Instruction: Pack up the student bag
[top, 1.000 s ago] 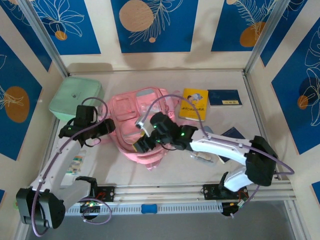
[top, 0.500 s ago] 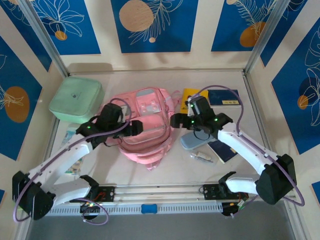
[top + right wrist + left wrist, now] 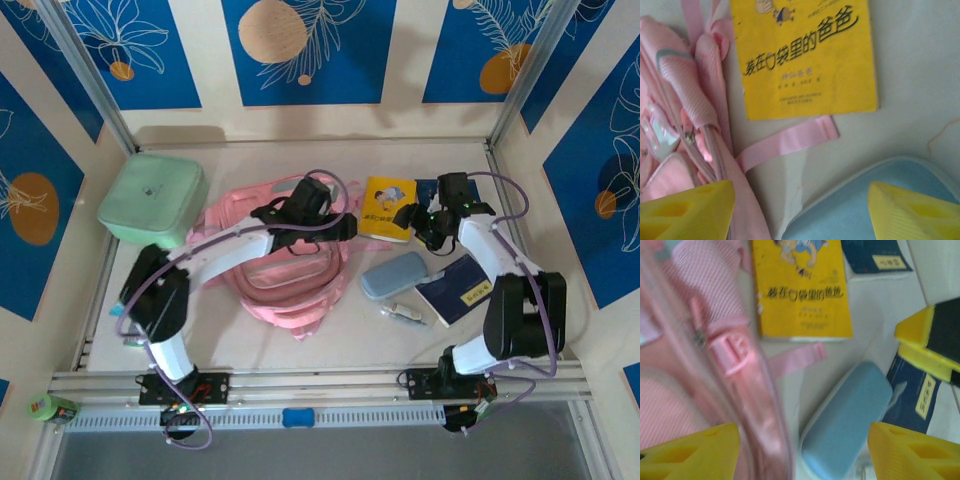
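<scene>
Left gripper [image 3: 802,452] is seen wide open, nothing held; between its yellow fingertips [image 3: 690,450] the right edge of the bag [image 3: 670,365] and the near end of a grey-blue pencil case [image 3: 845,425] are seen below it on the table [image 3: 350,340]. Right gripper [image 3: 800,210] is likewise seen wide open and empty; the pencil case's rounded end and a loose pink strap [image 3: 790,140] are framed between its fingers. From above, the left gripper is placed over the bag's upper right corner, pointed right, and the right gripper is placed just right of the yellow book [image 3: 388,208], pointed left, so the two are faced toward each other across that book. The yellow book is laid flat just beside the bag's right side, the strap being stretched out below its near edge. The pencil case is set at a slant near the book, apart from the bag. A dark blue book [image 3: 875,255] is laid right of the yellow one, and a second dark blue booklet [image 3: 458,288] is found just right of the pencil case. The bag is laid flat at the table's middle, left of centre, partly covered by the left arm. A green box [image 3: 153,198] is placed at far left, just beside the bag.
</scene>
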